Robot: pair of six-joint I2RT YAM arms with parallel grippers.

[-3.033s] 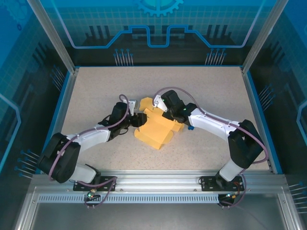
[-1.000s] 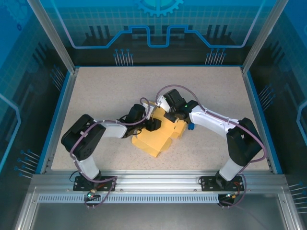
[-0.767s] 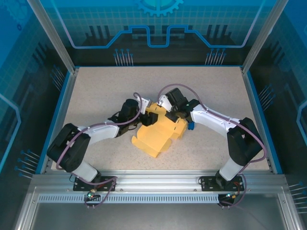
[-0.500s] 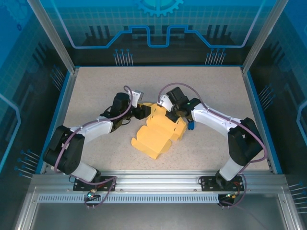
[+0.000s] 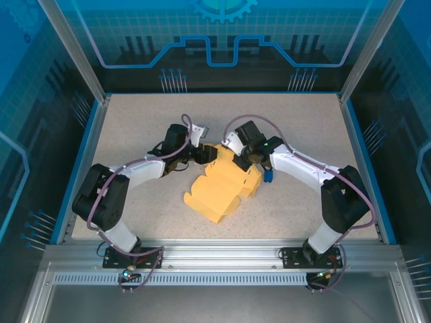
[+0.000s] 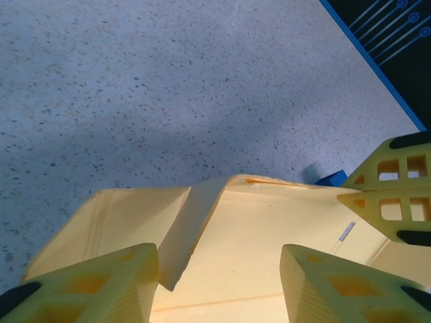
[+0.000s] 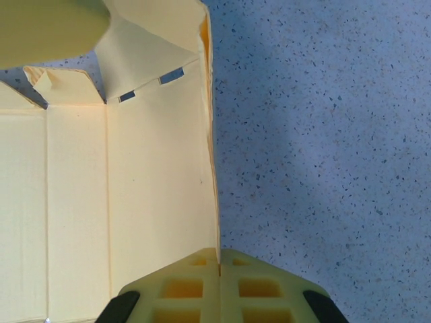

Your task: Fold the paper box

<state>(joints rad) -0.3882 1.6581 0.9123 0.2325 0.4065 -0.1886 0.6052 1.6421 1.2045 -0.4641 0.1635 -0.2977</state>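
Pinching the top edge of a raised side wall of the paper box [image 7: 155, 175], the right gripper [image 7: 219, 259] has its jaws pressed together, and the thin card runs straight into the seam between them. I judge that this grip is there to hold the wall upright and stop the sheet sliding on the table [image 5: 135, 121] while the other arm works.

The left gripper [image 6: 219, 261] hangs over the end of the box that points to the table's far edge. Its jaws are about half apart and clamp nothing. A bent-up flap stands below and between its fingers [image 6: 94, 282], so it looks placed to press or tuck that flap.

The box lies near the table's middle, set aslant, with one end toward the table's near left and the other under both grippers. It is pale yellow thin card, only partly formed, with flat panels, straight creases and two small slots cut near one corner. One little tab is crumpled. The near part looks thicker, perhaps already doubled over, though I cannot tell. A small blue object [image 5: 267, 177] sits on the table just beside the box.
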